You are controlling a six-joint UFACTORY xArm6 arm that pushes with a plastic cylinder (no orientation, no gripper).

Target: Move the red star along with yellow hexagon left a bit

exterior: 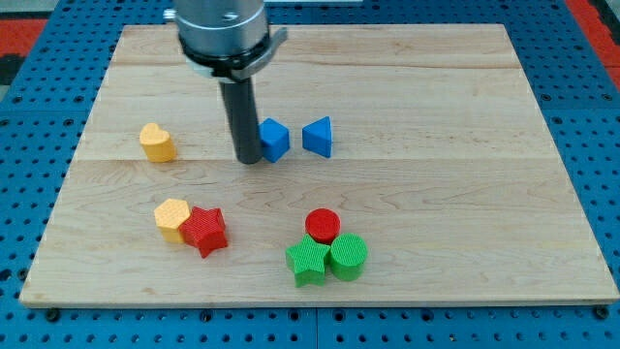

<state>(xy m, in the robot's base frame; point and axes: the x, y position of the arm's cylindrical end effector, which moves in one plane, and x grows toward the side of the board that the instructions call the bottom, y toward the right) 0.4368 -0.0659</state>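
Tip (249,159) resting beside blue cube (274,139), a bare rod gripping nothing. Red star (205,231) touching yellow hexagon (171,217), lying toward view's bottom-left; needing approach from star's right.

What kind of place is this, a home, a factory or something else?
Probably a robotics lab bench. A wooden board lies on a blue perforated base, small coloured blocks such as the red star and yellow hexagon sit on it, and my tip is beside the blue cube.

My rod hangs straight down from its grey mount at the view's top. My tip (249,159) rests on the board.
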